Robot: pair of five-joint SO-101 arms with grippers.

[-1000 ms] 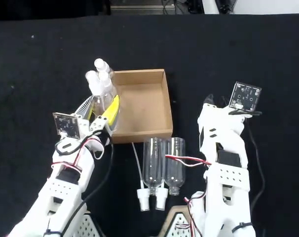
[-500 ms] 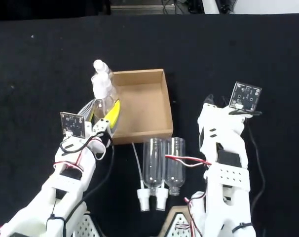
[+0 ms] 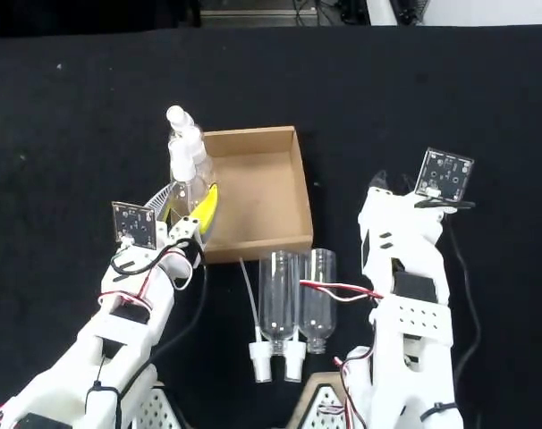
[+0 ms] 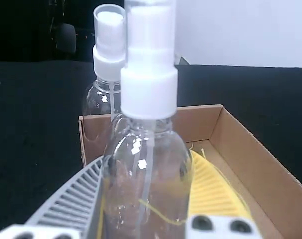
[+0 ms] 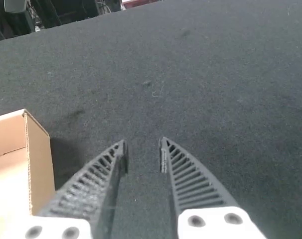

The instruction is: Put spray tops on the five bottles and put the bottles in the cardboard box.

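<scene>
— Where is the bottle, and how is it held?

— A capped bottle (image 4: 147, 149) is clamped upright between the grey and yellow fingers (image 4: 213, 194) of the left claw (image 4: 146, 191). A second capped bottle (image 4: 103, 94) stands just beyond the claw. The cardboard box (image 4: 240, 144) lies ahead, on the yellow-finger side. Whether the held bottle is over the box floor or outside the wall cannot be told.

— How should the placing be done well?

— The base should be carried clear of the box wall and lowered before the fingers are parted, and the neighbouring bottle should not be knocked. Smooth, round, clear plastic is likely to slip. The tall white spray top (image 4: 148, 74) probably makes the bottle top-heavy, so it is best released low.

— And farther out?

— Well behind the claw, two uncapped bottles (image 3: 278, 295) lie side by side, with loose spray tops (image 3: 260, 362) and their thin dip tubes near the necks. The right claw (image 5: 141, 154) is held narrowly parted and empty over the matte black table (image 5: 216, 74).
</scene>
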